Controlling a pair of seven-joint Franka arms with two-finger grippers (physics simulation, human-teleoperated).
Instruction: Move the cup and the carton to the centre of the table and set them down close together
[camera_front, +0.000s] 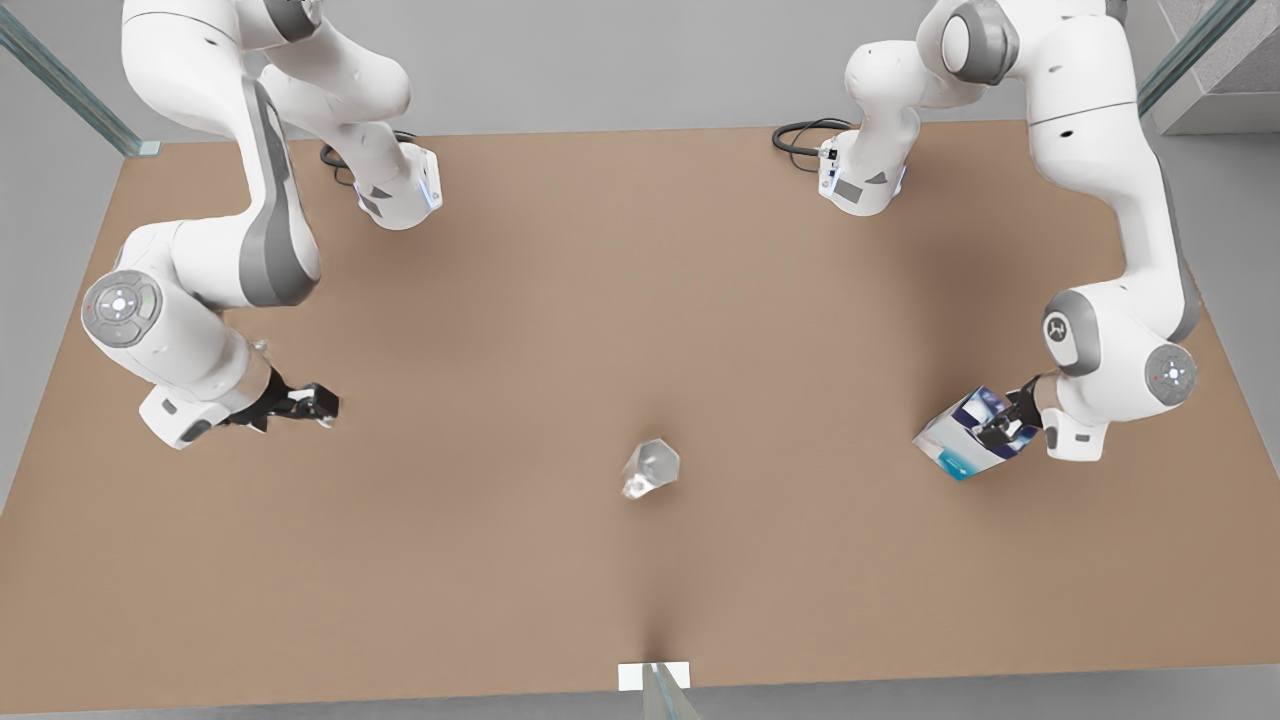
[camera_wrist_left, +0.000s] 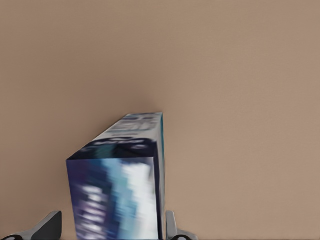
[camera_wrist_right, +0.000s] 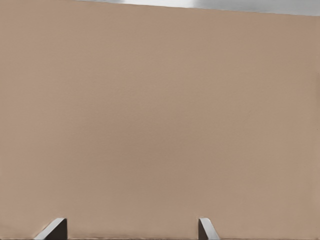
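The silver-grey cup (camera_front: 652, 468) stands alone near the middle of the light brown table (camera_front: 640, 300), a little toward its front edge. The white, dark blue and teal carton (camera_front: 962, 437) is at the front view's right, with my left gripper (camera_front: 1002, 432) shut on its top end. In the left wrist view the carton (camera_wrist_left: 117, 195) sits between the two fingertips (camera_wrist_left: 171, 225) of the left gripper (camera_wrist_left: 112, 227). My right gripper (camera_front: 318, 405) waits at the front view's left, open and holding nothing, far from the cup. The right wrist view shows the right gripper (camera_wrist_right: 132, 230) over bare tabletop.
Both arm bases stand at the table's far edge, each with a black cable (camera_front: 800, 135) beside it. A small white marker (camera_front: 654, 676) lies at the middle of the front edge. A wide stretch of tabletop separates cup and carton.
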